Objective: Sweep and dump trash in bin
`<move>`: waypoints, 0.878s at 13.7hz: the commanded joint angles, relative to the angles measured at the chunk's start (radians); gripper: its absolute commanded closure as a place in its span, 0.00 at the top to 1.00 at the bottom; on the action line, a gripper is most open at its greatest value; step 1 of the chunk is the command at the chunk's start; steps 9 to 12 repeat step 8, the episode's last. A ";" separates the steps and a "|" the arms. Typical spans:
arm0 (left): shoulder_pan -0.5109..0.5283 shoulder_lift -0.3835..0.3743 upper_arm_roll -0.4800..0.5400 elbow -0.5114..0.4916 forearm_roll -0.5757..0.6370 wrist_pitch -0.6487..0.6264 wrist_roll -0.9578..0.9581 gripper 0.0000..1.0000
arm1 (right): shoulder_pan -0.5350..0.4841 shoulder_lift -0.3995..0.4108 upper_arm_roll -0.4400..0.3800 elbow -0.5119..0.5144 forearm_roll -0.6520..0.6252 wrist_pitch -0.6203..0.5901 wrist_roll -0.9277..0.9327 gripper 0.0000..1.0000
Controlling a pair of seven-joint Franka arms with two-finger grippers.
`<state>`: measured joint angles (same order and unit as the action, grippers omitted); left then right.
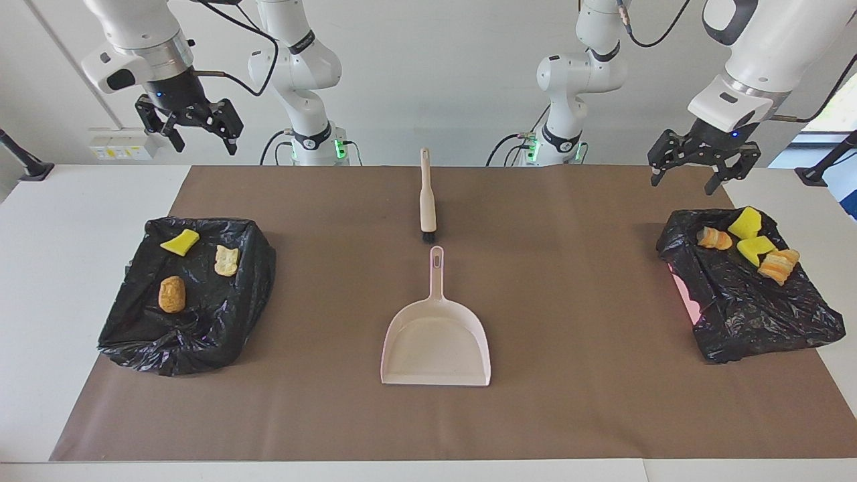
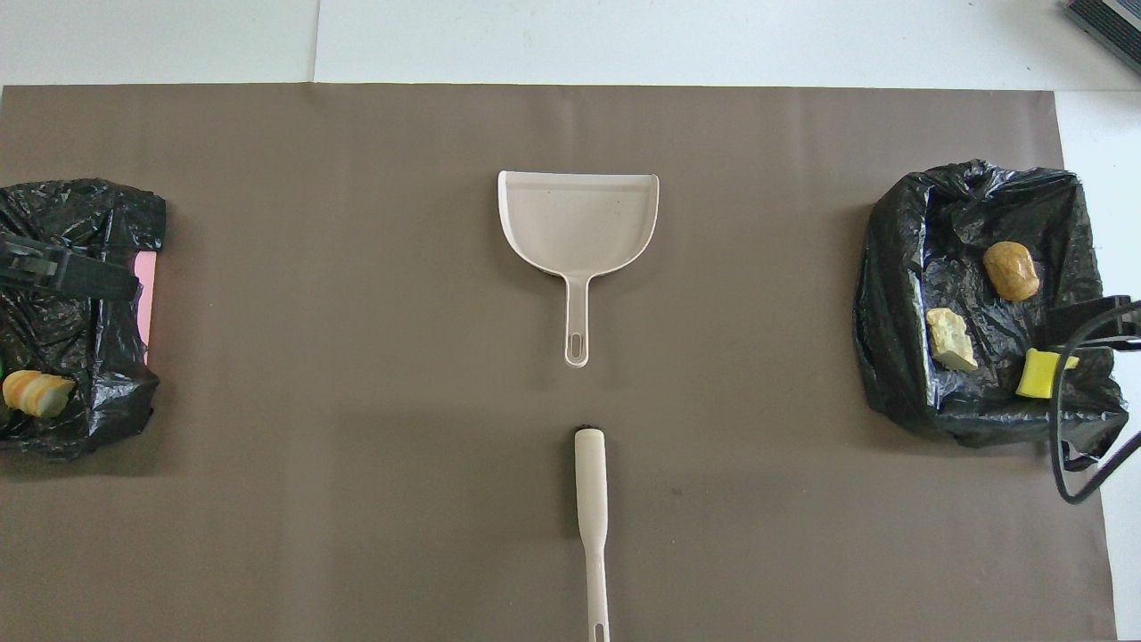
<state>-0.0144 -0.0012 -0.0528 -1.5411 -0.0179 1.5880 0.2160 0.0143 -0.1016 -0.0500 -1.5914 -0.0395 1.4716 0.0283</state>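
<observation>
The left gripper [image 1: 693, 169] and right gripper [image 1: 189, 131] are being held wide open above the bench's robot-side corners. Trash [image 1: 172, 294] is being kept in black bags [image 1: 201, 321] at both ends, the dustpan [image 1: 436, 341] and brush [image 1: 426, 197] being left mid-bench.

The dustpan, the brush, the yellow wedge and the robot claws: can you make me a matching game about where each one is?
Things:
1. dustpan
2. brush
3. yellow wedge
4. left claw

Places:
A. on a black bag at the right arm's end of the table
B. up in the air, open, above the mat's edge
C. mid-table, handle pointing toward the robots
D. mid-table, nearer to the robots than the dustpan

Pairs: 1-C, 2-D, 3-A, 4-B
</observation>
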 commanded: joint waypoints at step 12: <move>-0.007 -0.054 -0.004 0.006 -0.004 -0.069 -0.061 1.00 | -0.007 -0.003 0.001 0.001 0.009 0.004 -0.031 1.00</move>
